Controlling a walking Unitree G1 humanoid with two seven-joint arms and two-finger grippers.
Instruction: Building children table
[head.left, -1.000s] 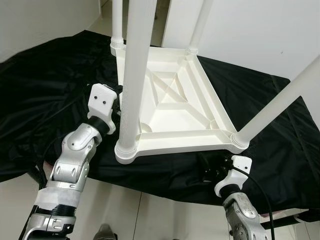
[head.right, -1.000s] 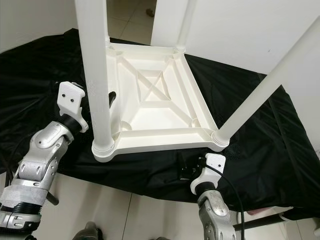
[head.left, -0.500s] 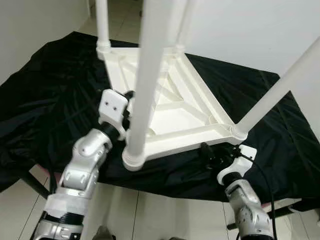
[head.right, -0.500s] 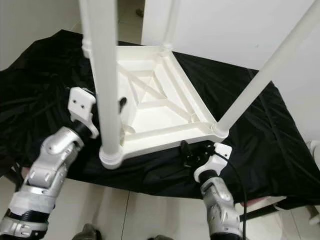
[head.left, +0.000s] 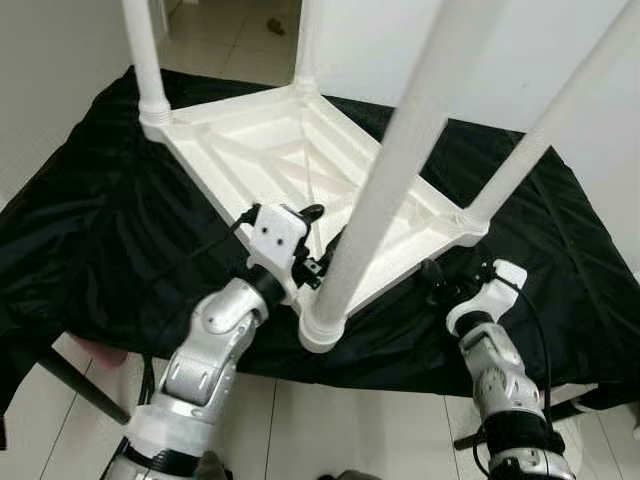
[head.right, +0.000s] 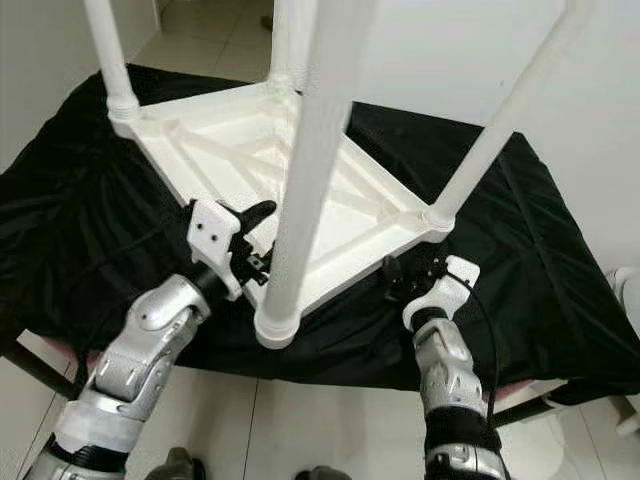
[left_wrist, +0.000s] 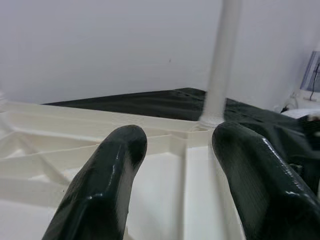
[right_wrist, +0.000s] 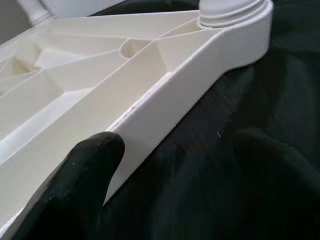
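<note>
From the head I see the upturned white table (head.left: 300, 160); wrist views show my left end effector (left_wrist: 175, 145) and right end effector (right_wrist: 175, 150) both spread, unclenched

Even, bright indoor light fills both eye views — the white table (head.left: 290, 165) reads motion-blurred, its ribs casting only soft shadows. The black cloth (head.left: 90, 230) swallows detail, with faint sheen on its folds. The nearest leg (head.left: 400, 160) looms large and stretched toward the top of the frame. In the left wrist view the fingers (left_wrist: 105, 185) carry glossy highlights — the far leg slightly soft.
</note>
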